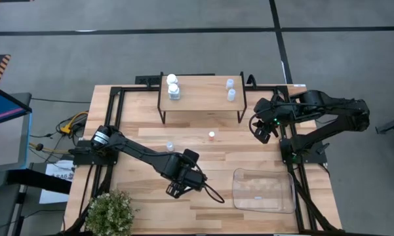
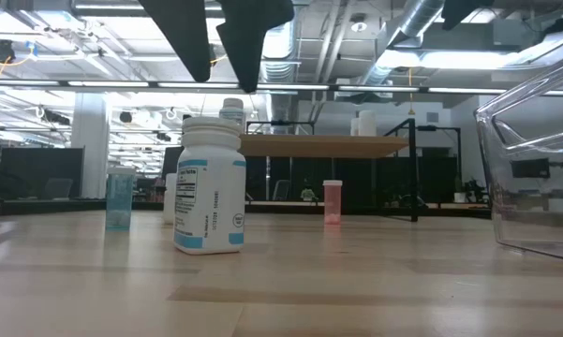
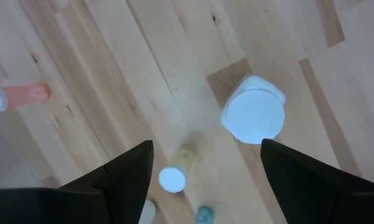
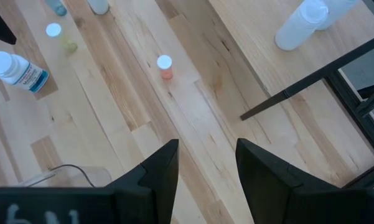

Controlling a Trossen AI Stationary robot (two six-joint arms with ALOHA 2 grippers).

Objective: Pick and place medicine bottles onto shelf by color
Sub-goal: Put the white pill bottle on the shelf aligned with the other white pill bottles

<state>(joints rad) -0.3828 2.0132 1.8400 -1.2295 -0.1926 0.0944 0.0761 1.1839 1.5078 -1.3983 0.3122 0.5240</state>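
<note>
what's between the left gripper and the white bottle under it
Nothing visible. The left gripper hangs open above the white bottle, with only bare table around it; the small yellowish bottle stands off to the side.

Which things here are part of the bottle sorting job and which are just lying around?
Job: white bottle under the open left gripper; orange bottle; clear-bluish bottle; shelf with bottles on it.
Lying about: clear tray; potted plant.

Industrial lab: exposed ceiling ducts (image 2: 422, 28), strip lights (image 2: 122, 84).
</note>
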